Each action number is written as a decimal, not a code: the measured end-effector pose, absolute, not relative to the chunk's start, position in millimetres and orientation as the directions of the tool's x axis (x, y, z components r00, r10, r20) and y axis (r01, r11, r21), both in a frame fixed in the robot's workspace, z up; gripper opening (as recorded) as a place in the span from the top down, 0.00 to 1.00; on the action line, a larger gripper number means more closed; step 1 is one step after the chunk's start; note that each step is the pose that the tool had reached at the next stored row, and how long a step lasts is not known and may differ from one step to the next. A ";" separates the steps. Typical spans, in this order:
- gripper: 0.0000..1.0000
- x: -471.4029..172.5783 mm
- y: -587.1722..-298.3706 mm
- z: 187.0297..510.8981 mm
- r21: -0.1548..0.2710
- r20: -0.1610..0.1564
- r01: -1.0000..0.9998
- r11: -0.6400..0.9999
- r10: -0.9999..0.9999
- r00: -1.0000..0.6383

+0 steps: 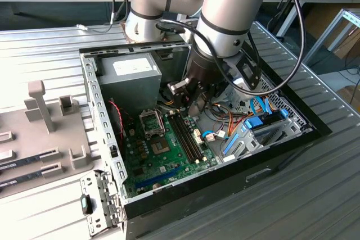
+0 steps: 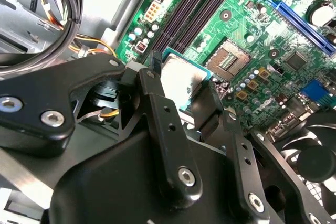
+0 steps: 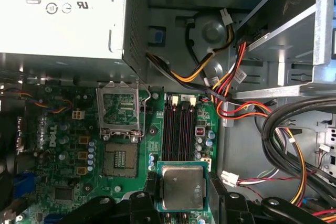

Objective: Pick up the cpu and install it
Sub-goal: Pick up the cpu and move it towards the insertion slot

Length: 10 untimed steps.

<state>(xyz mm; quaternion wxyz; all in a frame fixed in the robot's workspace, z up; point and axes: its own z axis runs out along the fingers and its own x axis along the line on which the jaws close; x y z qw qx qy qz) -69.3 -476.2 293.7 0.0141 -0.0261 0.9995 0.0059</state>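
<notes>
- Your claw point(image 3: 182, 188) is clamped on the cpu point(image 3: 182, 181), fingers point(image 3: 151, 187) pinching two opposite edges
- Memory slots point(image 3: 181, 124) run out from under the cpu; the open socket point(image 3: 120, 159) lies to the claw's side
- In the second wrist view one of the fingers point(image 2: 157, 108) covers part of the cpu point(image 2: 181, 81); you can't judge its height over the board point(image 3: 68, 150)
</notes>
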 end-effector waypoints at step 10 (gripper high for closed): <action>0.53 -69.5 -476.2 286.0 0.011 -0.028 -0.052 0.999 -0.052 -0.998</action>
